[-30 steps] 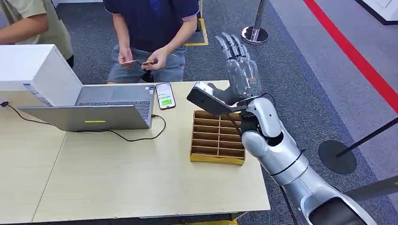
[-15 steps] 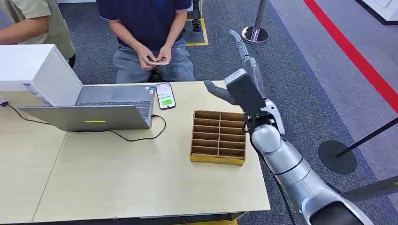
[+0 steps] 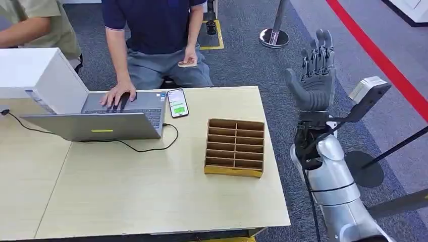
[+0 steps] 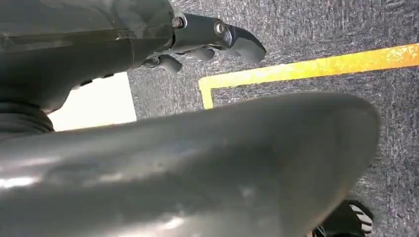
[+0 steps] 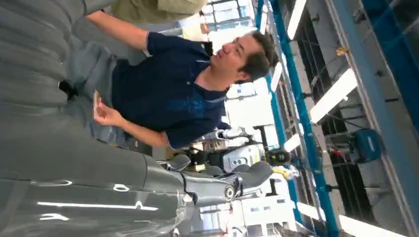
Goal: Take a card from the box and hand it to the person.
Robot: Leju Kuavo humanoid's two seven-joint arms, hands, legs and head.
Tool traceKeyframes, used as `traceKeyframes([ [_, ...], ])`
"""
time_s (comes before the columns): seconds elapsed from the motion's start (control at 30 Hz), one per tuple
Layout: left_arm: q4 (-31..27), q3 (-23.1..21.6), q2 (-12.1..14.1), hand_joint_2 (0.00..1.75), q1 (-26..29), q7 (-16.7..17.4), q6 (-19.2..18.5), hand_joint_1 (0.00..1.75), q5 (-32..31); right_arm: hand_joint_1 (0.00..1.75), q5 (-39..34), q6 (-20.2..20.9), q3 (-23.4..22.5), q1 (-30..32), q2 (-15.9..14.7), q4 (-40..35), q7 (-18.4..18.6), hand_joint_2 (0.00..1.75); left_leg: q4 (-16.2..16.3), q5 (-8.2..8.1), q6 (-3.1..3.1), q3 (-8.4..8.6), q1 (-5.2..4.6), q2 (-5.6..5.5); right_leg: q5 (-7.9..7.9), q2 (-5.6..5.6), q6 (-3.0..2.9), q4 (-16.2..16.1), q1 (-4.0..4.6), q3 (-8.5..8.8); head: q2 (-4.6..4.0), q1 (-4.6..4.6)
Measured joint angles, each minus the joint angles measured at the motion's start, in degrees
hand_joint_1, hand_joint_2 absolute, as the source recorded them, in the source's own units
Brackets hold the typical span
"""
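The right robot hand [image 3: 314, 75] is standing raised beside the counter [image 3: 151, 201], off its right edge, fingers upright and spread, holding nothing. The box [image 3: 235, 147] is sitting on the counter near that edge, its compartments facing up. The card [image 3: 189, 63] is lying in the seated person's hand [image 3: 190, 57], resting on the lap. The person's other hand [image 3: 117, 94] is pressing on the laptop [image 3: 101, 118]. The left robot hand [image 4: 212, 42] is hanging over carpet with fingers loosely curled; it is gripping nothing.
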Motion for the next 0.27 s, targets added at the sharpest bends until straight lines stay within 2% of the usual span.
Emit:
traceKeyframes([
  [0.17,0.00,0.00,0.00,0.00,0.00,0.04,0.04,0.00,0.09,0.00,-0.87,-2.03,-4.33,4.16,-2.60,-1.64,0.63,1.75,0.00,-0.02,0.01,-0.01,-0.01,0.00,0.00,0.01,0.00,-0.01,0.00,0.00,0.00,0.02],
  [0.27,0.00,0.00,0.00,0.00,0.00,0.66,0.13,0.00,0.13,0.00,-2.82,-1.10,-7.47,7.52,-4.04,-1.75,0.70,1.75,0.01,-0.03,0.02,-0.03,-0.02,0.00,0.00,0.00,0.00,-0.02,-0.01,0.00,0.00,0.00],
])
